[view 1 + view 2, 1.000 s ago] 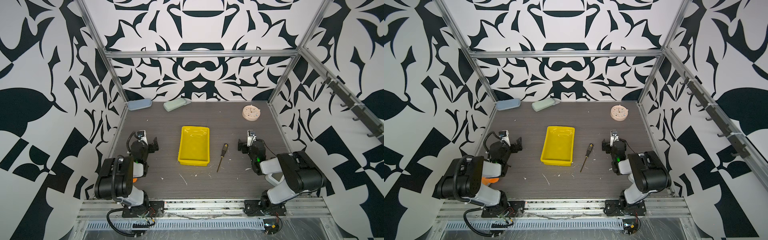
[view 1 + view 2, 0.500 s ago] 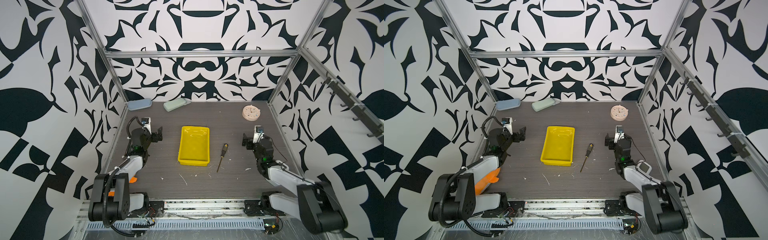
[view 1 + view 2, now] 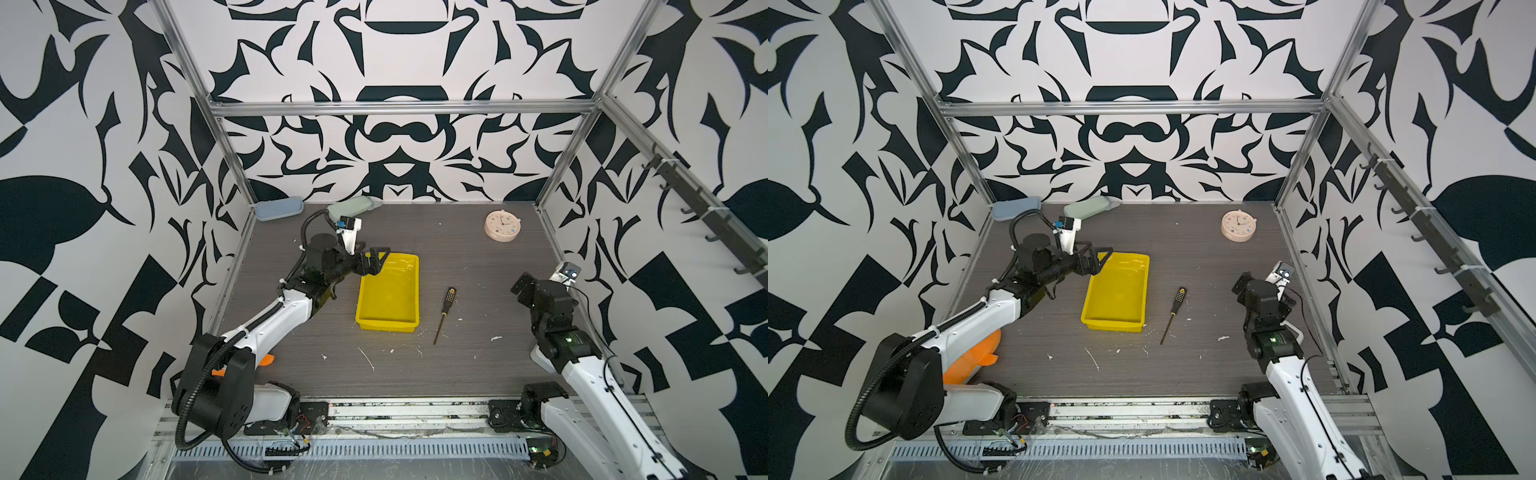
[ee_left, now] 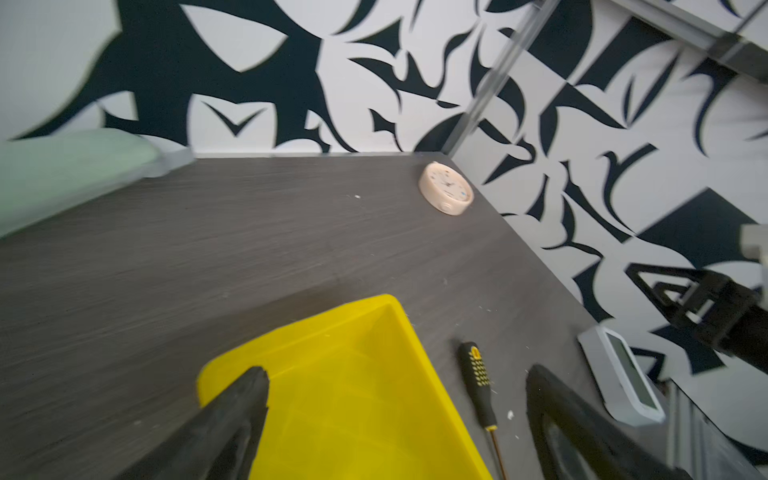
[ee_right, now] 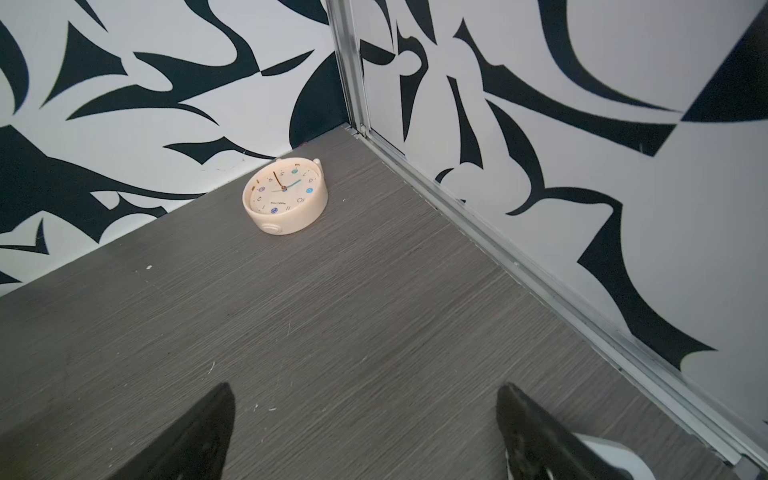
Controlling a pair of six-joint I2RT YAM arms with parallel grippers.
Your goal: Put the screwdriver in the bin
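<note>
The screwdriver, black-handled with pale dots, lies flat on the table just right of the bin, apart from it, handle toward the back. The bin is a shallow yellow tray with nothing in it. My left gripper hovers open over the bin's far left corner, holding nothing. Near the right wall my right gripper is open and empty above bare table, well right of the screwdriver.
A pale pink clock lies at the back right. A blue case and a green case rest against the back wall. A white flat device sits by the right wall. An orange object lies by the left arm's base.
Both arms have unfolded and reached forward. The left gripper has swung right to the bin's far corner; the right gripper has moved right, toward the right wall. Screwdriver and bin have not moved.
</note>
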